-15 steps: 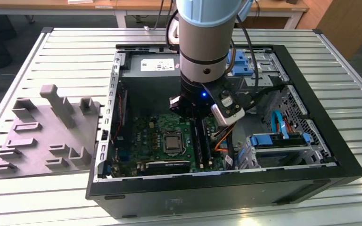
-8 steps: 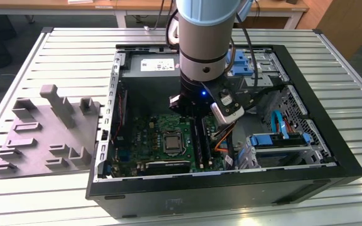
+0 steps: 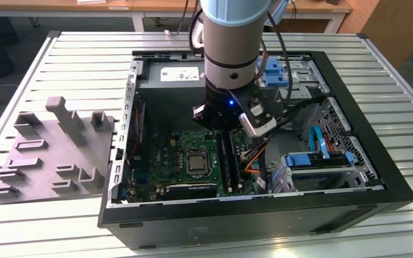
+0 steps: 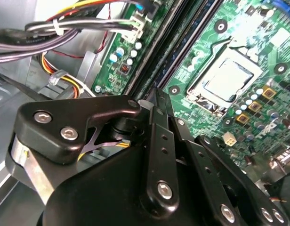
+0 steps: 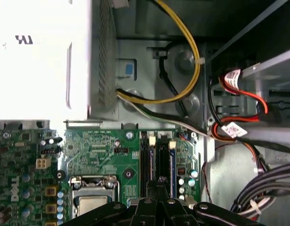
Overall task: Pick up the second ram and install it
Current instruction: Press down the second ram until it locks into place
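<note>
pincer (image 5: 160,184) tips over black ram slots (image 5: 157,157), motherboard (image 5: 95,150).

From my seat the arm (image 3: 229,48) runs off the exterior view's top edge, and its wrist blocks the back part of the motherboard (image 3: 185,156) and the far ends of the memory slots (image 3: 228,161). I can't tell if the gripper (image 5: 160,181) holds anything; in both wrist views its fingertips merge into the dark slots, and its linkage is cut by the picture's edge. Whether a ram stick sits in any slot, can't tell. Power supply (image 5: 41,56) is blown out white in the first wrist view, label unreadable. Cable bundle (image 4: 51,35) leaves the second wrist view at the edge. The grey fixture (image 3: 52,156) has its pockets in shadow.
</note>
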Controlling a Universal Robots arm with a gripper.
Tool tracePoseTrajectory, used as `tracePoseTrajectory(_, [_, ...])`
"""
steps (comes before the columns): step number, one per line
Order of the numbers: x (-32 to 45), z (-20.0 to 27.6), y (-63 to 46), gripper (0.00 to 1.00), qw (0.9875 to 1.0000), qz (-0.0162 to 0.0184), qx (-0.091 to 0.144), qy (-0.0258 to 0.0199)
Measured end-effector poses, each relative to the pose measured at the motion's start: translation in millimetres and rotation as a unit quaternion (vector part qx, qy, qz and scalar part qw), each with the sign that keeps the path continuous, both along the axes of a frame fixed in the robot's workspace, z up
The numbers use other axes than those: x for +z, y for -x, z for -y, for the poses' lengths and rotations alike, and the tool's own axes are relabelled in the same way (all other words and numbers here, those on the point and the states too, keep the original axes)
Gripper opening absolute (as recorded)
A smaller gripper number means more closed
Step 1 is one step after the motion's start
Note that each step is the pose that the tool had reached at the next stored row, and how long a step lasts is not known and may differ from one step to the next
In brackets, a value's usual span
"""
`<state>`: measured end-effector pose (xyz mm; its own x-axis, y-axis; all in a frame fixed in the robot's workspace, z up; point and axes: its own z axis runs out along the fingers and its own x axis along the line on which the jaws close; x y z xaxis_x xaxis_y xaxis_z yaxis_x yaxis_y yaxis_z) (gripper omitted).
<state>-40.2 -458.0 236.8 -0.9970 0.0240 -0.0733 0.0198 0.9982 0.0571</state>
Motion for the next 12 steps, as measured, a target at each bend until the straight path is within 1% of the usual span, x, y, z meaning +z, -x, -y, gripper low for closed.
tracePoseTrajectory(4, [-1.2,-6.3,0.0,0.11,1.0,0.0,0.0,-0.0008])
tracePoseTrajectory(6, [-1.5,-8.4,0.0,0.11,1.0,0.0,0.0,-0.0009])
tracePoseTrajectory(10, [-2.2,-9.4,0.0,0.11,1.0,0.0,0.0,-0.0009])
tracePoseTrajectory(12, [-4.4,-9.8,0.0,0.11,1.0,0.0,0.0,-0.0009])
